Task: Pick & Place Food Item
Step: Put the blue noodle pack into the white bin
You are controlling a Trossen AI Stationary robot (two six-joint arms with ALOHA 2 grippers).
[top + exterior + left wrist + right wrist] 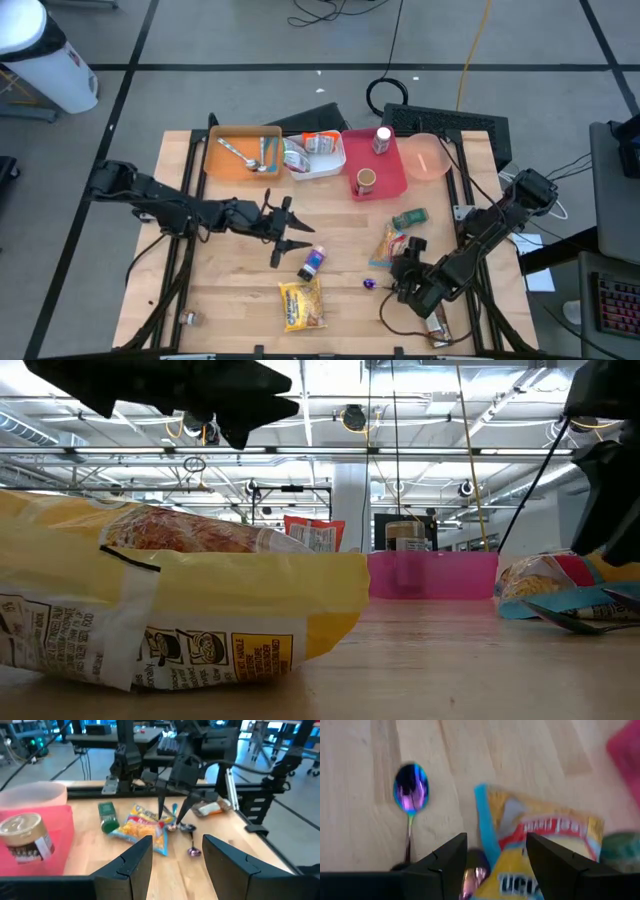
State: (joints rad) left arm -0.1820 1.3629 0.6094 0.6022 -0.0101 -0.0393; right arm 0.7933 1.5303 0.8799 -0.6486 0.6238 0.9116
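A yellow, red and blue snack bag lies flat on the wooden table, right of centre, with an iridescent purple spoon beside it. My right gripper hangs open just above the bag's near edge, fingers slanting down and touching nothing. My left gripper stands open at the table's middle, held off the surface and pointing toward the right arm. A yellow food bag lies near the front edge, a small purple-labelled bottle just behind it.
At the back stand an orange tray with cutlery, a white container, a red tray holding a can and a bottle, and a pink bowl. A green bottle lies behind the snack bag.
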